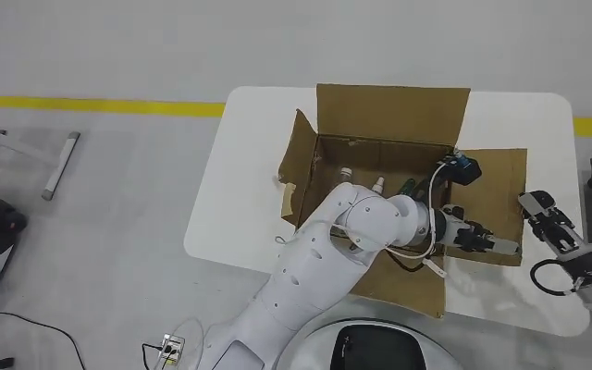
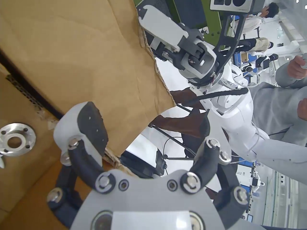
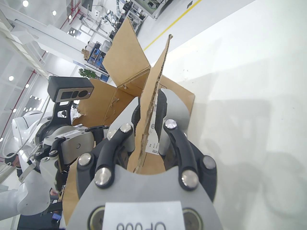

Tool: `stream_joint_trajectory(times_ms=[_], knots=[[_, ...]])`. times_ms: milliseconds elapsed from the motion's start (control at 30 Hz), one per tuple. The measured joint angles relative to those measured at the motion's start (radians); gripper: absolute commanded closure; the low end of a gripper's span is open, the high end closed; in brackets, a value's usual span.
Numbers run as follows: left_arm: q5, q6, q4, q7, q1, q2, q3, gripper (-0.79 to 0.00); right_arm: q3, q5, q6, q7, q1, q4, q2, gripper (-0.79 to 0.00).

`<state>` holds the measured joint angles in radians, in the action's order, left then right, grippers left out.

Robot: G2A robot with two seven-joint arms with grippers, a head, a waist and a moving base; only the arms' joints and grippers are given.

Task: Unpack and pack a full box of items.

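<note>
We see the cardboard box standing open in the middle of the white tabletop, its back flap reaching the far edge. Its front flap stretches toward the near edge. Inside, along the box's left half, stand bottles with white caps. Darker things lie next to them, and we cannot make those out.

The flap on the box's right side lies spread out flat toward the right edge of the tabletop, and both grippers are at it.

The left gripper lies across the box, over the near part of this flap. In its own wrist view the left gripper has its jaws spread wide. One dark fingertip pad sits against the brown flap, whose torn corner pokes into the gap. The other finger stands well clear of it.

The right gripper is at the right edge of the tabletop and meets the flap's outer edge. In the right wrist view the flap runs edge-on straight into the right gripper. Its jaws are drawn close, one finger on each face of the cardboard, closing on it but not yet pinching it. A white label on the flap sits beside that finger. Behind the flap the box stands with its other flaps raised.
</note>
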<state>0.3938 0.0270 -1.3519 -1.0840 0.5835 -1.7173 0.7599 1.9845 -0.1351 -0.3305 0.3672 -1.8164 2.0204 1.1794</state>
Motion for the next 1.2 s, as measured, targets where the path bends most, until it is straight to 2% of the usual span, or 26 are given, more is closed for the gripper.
stream_joint_trajectory(times_ms=[167,267,367,467,733,933,1200], knots=[[0.037,-0.001,-0.047,0.019,0.004,0.015,0.048,-0.785,-0.016,-0.022,0.005,-0.012,0.014,-0.025,0.0,0.0],[0.147,-0.026,-0.083,0.018,0.016,0.039,0.1,-0.785,-0.016,-0.027,-0.005,-0.025,0.012,-0.032,0.001,0.0],[0.325,-0.091,-0.11,-0.011,0.033,0.067,0.148,-0.785,-0.012,-0.041,-0.009,-0.034,0.005,-0.03,0.002,0.0],[0.544,-0.17,-0.121,-0.054,0.049,0.09,0.162,-0.785,-0.008,-0.044,-0.016,-0.042,-0.001,-0.025,0.002,0.0],[0.932,-0.157,-0.114,-0.107,0.092,0.118,0.125,-0.785,-0.002,-0.055,-0.019,-0.043,-0.011,-0.015,0.003,0.0],[0.941,-0.152,-0.065,-0.121,0.111,0.114,0.11,-0.785,0.001,-0.073,-0.016,-0.047,-0.016,-0.011,0.004,0.0],[0.926,-0.174,0.019,-0.074,0.101,0.105,0.125,-0.785,0.001,-0.085,-0.007,-0.047,-0.017,-0.008,0.004,0.0]])
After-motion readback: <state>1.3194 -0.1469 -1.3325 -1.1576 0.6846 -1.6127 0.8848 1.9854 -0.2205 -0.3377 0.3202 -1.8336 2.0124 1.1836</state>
